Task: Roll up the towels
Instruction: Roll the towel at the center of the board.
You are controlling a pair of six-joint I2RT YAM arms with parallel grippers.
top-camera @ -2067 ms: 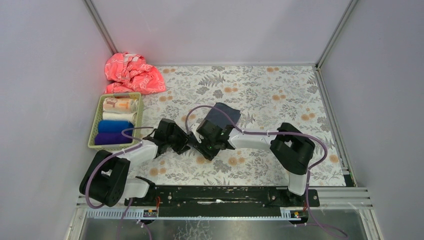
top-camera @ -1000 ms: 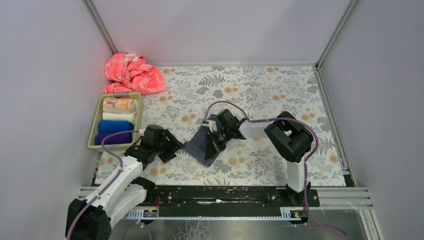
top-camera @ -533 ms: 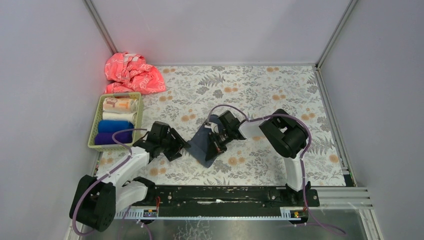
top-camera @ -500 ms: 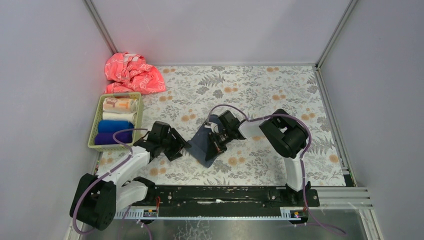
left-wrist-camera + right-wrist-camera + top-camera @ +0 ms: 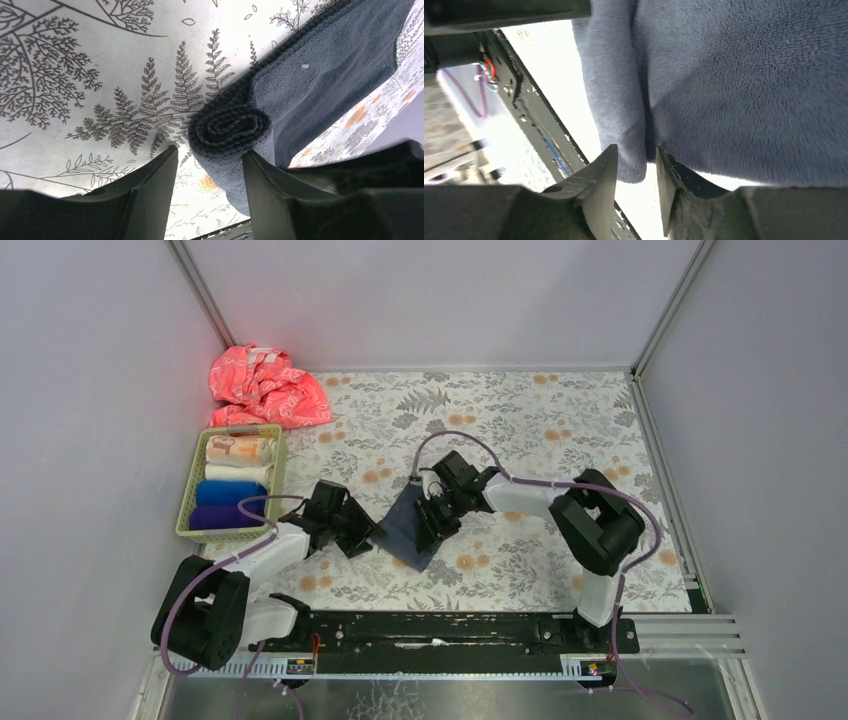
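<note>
The dark grey-blue towel [image 5: 408, 527] lies on the floral covering between my two arms, partly rolled. In the left wrist view its coiled roll end [image 5: 228, 128] sits just beyond my left gripper [image 5: 210, 151], whose jaws stand apart on either side of it; only the right finger [image 5: 272, 192] touches the cloth. My left gripper [image 5: 366, 531] is at the towel's left edge. My right gripper [image 5: 433, 519] is over the towel's right side, and its jaws [image 5: 636, 149] stand apart at the rolled edge of the towel [image 5: 624, 125].
A green basket [image 5: 190, 502] at the left holds a cream printed roll [image 5: 238, 449], a white roll [image 5: 238, 472], a blue roll [image 5: 230, 492] and a purple roll [image 5: 222, 516]. A crumpled pink-red cloth [image 5: 268, 386] lies at the back left. Grey walls enclose the table.
The towel came forward from behind the right gripper and now lies between the arms. My left gripper has moved right up to its rolled end. My right gripper shifted slightly back.
</note>
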